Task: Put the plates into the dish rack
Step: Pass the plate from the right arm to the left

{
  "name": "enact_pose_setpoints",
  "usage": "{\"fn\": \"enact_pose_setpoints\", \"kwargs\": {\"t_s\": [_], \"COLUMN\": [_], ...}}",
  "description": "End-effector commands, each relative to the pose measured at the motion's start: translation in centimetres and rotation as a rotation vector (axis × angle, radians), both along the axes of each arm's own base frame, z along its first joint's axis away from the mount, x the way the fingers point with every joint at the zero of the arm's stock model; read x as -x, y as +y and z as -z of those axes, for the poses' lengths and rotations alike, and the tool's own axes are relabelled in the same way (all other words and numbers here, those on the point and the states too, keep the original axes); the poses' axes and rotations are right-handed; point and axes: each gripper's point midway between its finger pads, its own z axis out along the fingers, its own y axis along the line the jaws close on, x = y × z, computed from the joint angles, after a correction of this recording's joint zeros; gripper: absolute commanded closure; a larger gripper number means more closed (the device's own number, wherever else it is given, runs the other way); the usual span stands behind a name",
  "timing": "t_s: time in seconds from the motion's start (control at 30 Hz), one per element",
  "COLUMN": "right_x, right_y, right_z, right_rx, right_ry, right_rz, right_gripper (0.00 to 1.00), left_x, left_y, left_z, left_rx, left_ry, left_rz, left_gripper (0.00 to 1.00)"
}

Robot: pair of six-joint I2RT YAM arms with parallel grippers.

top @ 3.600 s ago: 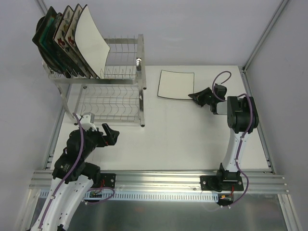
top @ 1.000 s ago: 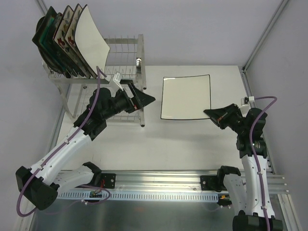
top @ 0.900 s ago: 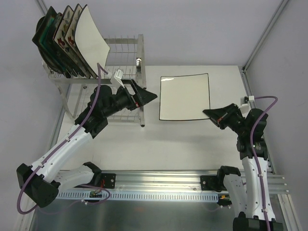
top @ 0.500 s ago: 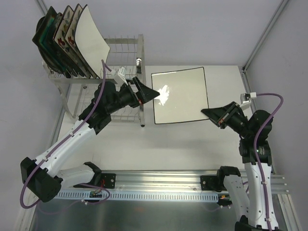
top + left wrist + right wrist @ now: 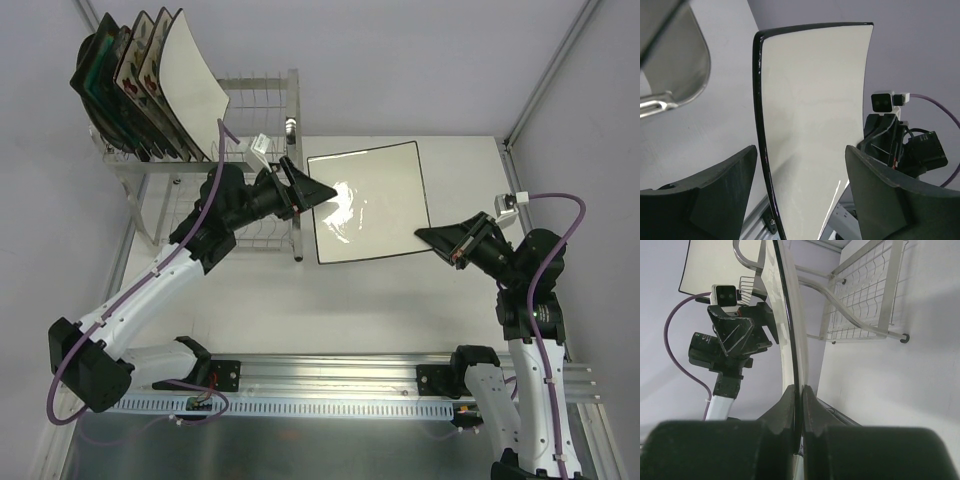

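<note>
**Desk:** Site entry, please.

**Operator:** Item one: a white surface (image 5: 400, 300), with pale grey walls (image 5: 400, 60) behind it and on both sides. I use the dish rack (image 5: 258, 110) as my marker. It stands at the far left of the surface.

**Desk:** Anything unclear?

**Operator:** Item two: several racked plates (image 5: 150, 80) lean in the dish rack's upper tier, at its left end. The front one is pale and plain. The ones behind it overlap, so I cannot read their patterns in full. My left arm covers part of the dish rack's lower tier.

**Desk:** And the hands?

**Operator:** Item three: the white square plate (image 5: 368, 205), black-rimmed, is held up above the surface just right of the dish rack. My right hand (image 5: 425, 237) is pinched tight on the edge farthest from the dish rack. My left hand (image 5: 318, 190) is at the edge nearest the dish rack, parted, with one finger on each side of the plate. My wrist view shows a gap on both sides, so it has no grip.
</note>
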Motion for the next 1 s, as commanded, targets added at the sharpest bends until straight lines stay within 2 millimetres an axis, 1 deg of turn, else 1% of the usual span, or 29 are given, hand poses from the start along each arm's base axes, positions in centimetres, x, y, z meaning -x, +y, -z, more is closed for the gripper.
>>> {"fn": "enact_pose_setpoints", "kwargs": {"t_s": [0.0,0.07,0.1,0.23,0.4,0.7,0.97], "right_x": [2.9,3.0,3.1,3.4,3.5,3.6,3.7], "right_y": [0.7,0.8,0.8,0.9,0.9,1.0,0.9], "right_z": [-8.7,-8.8,-9.0,-9.4,-9.4,-9.6,-9.8], "right_rx": [-0.051,-0.050,-0.051,-0.049,-0.051,-0.051,-0.051], "right_ry": [-0.303,-0.307,-0.314,-0.325,-0.323,-0.331,-0.340], "right_rz": [-0.065,-0.069,-0.070,-0.081,-0.084,-0.087,-0.086], "right_gripper": [1.00,0.99,1.00,0.99,0.99,0.99,0.99], "left_x": [1.5,1.4,1.6,2.2,2.5,3.8,4.6], "left_y": [-1.6,-1.8,-2.0,-2.4,-2.0,-2.2,-2.1], "left_z": [-2.4,-2.3,-2.6,-2.7,-2.4,-3.4,-3.3], "left_rx": [0.087,0.102,0.115,0.118,0.117,0.136,0.141], "left_ry": [-0.057,-0.049,-0.046,-0.048,-0.048,-0.074,-0.073], "left_rz": [0.124,0.134,0.147,0.166,0.151,0.185,0.198], "left_gripper": [0.30,0.31,0.31,0.32,0.32,0.41,0.44]}}
